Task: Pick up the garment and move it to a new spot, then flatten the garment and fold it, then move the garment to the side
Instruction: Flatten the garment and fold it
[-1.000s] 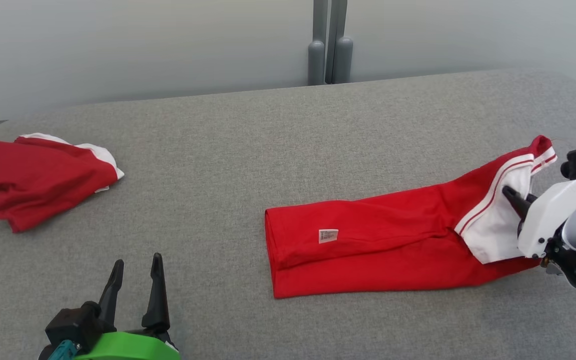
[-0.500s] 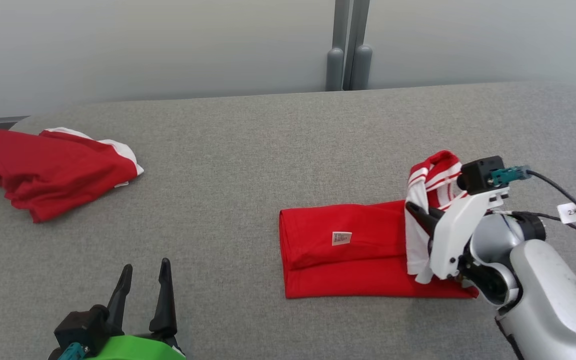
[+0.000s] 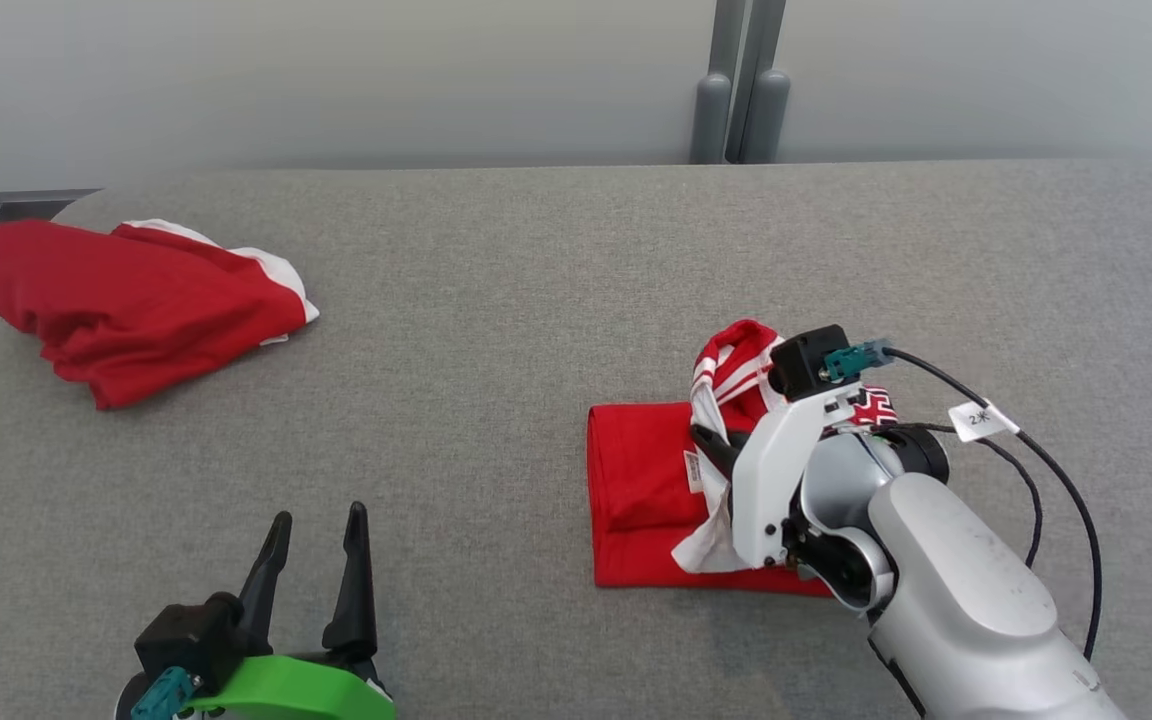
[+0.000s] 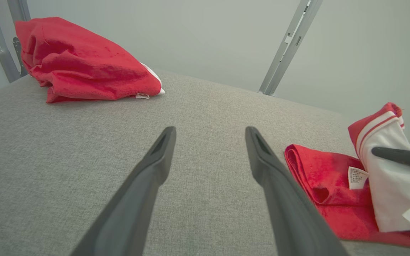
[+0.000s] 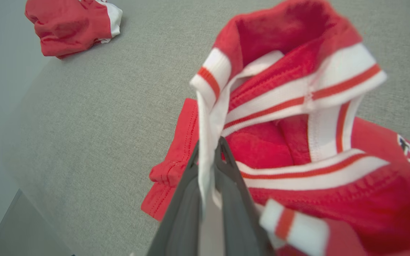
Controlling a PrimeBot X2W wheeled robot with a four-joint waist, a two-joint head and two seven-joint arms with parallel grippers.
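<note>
Where the garment [image 3: 641,500] lies right of centre in the lower half of the head view, its red left part is seen flat on the grey tabletop [image 3: 496,300], while its white, red-striped trim [image 3: 726,375] is held raised and turned back over the flat part. The right gripper [image 3: 714,447] is shown clamped on a white edge of this raised part. In the right wrist view its two dark fingers [image 5: 233,185] are seen pressed together with the white cloth between them. A small white label [image 3: 693,470] is seen on the red cloth just beside the gripped fold. The left gripper [image 3: 318,515] is shown at the lower left of the frame, its fingers spread apart and empty, over the tabletop and well apart from the garment. A second garment [image 3: 136,310], red with white trim, is seen crumpled at the upper left, near the tabletop's edge. Two grey posts [image 3: 741,100] are seen beyond the far edge at the top.
</note>
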